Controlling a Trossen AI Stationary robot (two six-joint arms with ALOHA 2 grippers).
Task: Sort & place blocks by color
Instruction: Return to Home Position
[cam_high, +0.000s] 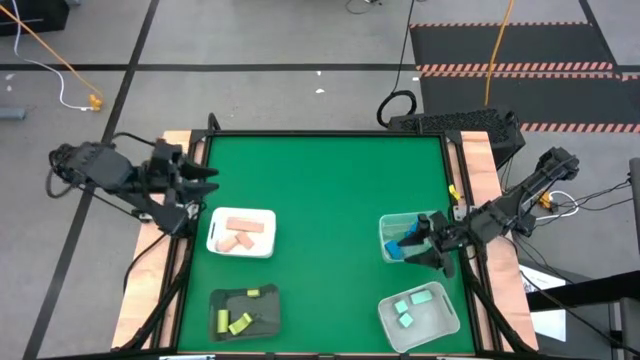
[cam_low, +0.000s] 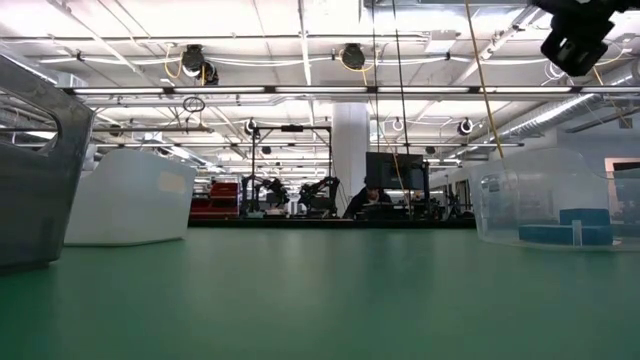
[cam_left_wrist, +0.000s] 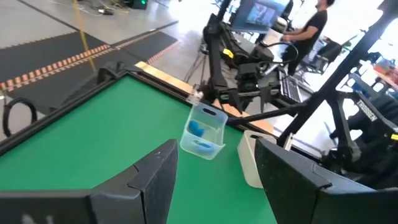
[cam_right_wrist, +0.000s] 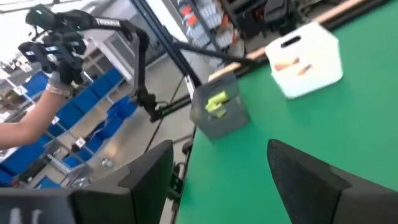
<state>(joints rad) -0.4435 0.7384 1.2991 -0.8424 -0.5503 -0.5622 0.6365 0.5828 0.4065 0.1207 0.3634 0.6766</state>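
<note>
Green table (cam_low: 320, 300), seen level. Gray bin (cam_low: 35, 170) at far left, closest to the camera. White bin (cam_low: 130, 195) just beyond it. Clear bin (cam_low: 500, 200) at right, blue blocks (cam_low: 565, 232) inside on its floor. Part of the dark right arm (cam_low: 580, 35) above the clear bin. Person (cam_low: 368, 200) seated in the room behind.
</note>
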